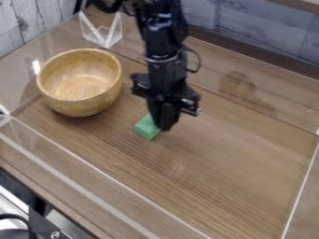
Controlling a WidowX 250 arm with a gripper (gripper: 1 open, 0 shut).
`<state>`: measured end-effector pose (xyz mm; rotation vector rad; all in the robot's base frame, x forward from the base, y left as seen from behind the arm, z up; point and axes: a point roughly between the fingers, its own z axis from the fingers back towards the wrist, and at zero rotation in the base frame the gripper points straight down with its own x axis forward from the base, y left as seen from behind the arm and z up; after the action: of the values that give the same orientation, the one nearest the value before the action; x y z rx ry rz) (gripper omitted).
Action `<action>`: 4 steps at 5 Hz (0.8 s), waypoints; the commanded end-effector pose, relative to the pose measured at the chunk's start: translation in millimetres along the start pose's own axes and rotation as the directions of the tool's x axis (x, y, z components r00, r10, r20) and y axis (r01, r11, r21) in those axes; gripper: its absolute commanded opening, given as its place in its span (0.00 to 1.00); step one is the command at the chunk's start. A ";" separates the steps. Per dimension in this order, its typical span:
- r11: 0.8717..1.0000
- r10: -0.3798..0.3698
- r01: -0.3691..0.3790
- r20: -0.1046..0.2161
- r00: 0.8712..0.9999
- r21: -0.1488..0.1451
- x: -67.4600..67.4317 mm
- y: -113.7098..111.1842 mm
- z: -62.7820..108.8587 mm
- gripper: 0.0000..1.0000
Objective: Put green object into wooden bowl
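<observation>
Wooden table [225,177] is lying bare | green block [148,128] is sitting on it, just right of wooden bowl [80,82] | gripper [163,119] is pointing straight down, right beside the block | no writing is showing.

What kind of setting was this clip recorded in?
Probably a lab test bench: a wooden table fenced by clear low walls, with only a wooden bowl and a green object.
</observation>
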<state>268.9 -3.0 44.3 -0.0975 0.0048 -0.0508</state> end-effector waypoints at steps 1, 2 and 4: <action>1.000 0.019 -0.019 0.046 0.999 0.000 19.2 -7.7 10.6 1.00; 0.999 0.033 -0.033 0.036 0.999 0.005 16.2 -2.7 7.0 0.00; 0.998 0.069 -0.069 0.032 0.997 0.001 11.0 2.3 14.6 0.00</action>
<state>272.1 -2.8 41.7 -0.0986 0.0417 0.0117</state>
